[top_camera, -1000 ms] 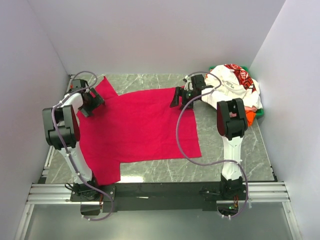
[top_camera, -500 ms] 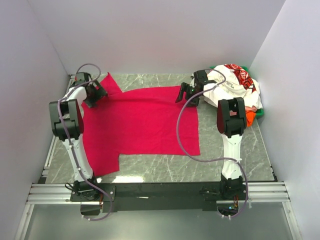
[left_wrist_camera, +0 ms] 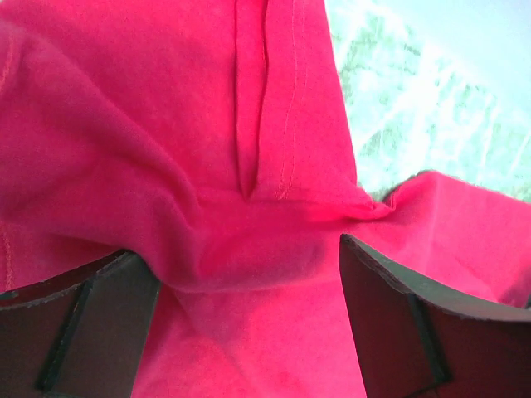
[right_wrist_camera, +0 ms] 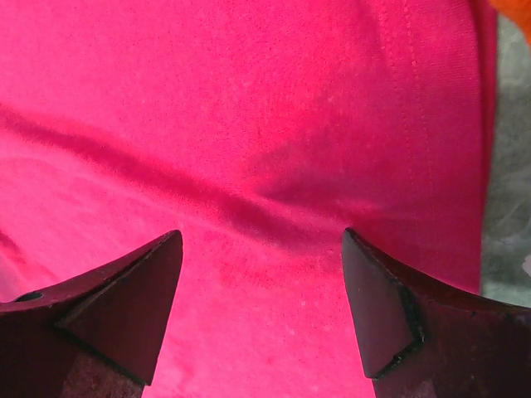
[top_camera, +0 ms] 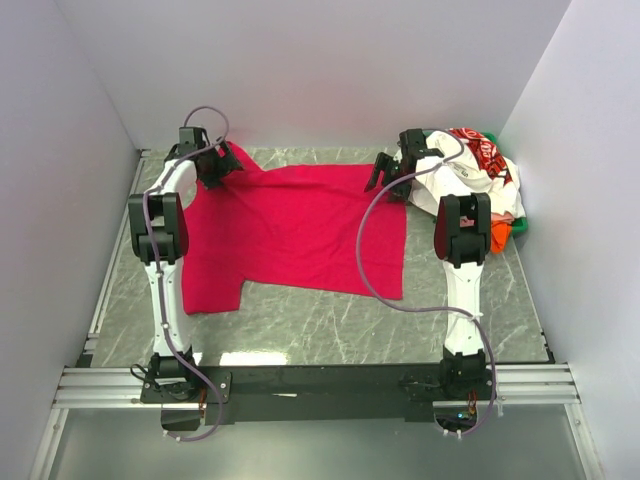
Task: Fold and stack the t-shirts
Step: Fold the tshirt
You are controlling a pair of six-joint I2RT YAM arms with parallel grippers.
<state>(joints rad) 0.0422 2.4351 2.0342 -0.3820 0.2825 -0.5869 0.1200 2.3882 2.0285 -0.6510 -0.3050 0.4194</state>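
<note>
**Crimson t-shirt spread on desk, both pairs of fingers open on its far edge**

Position of the work. The crimson t-shirt (top_camera: 300, 230) lies spread across the middle of the grey marbled desk (top_camera: 320, 330). It lies sideways, with the sleeves at the left end and the straight hem at the right. One sleeve points to the far left corner and the other to the near left. The body is mostly flat, with shallow creases.

Left arm. The left fingers (top_camera: 218, 170) are down on the far left sleeve, close to the back wall. In the left wrist view they stand wide apart. Crimson cloth (left_wrist_camera: 166, 124) rises in a soft fold between them, and a stitched seam runs away from the camera. The cloth is not pinched; the fingers are open. Bare desk (left_wrist_camera: 415, 108) shows past the sleeve edge.

Right arm. The right fingers (top_camera: 380, 178) rest at the far right corner of the same shirt, near the hem. The right wrist view shows them equally wide apart over crimson fabric (right_wrist_camera: 249, 99), with one slack crease running across the gap. They are open and grip nothing. A strip of desk (right_wrist_camera: 506, 207) shows at the right edge.

Remaining stock. A heap of shirts sits in the far right corner, just beside the right fingers. The white t-shirt (top_camera: 465, 170) with red-and-black print lies on top. An orange t-shirt (top_camera: 500, 236) shows at the heap's near edge, and the rim of the green basket holding the heap is visible.
</note>
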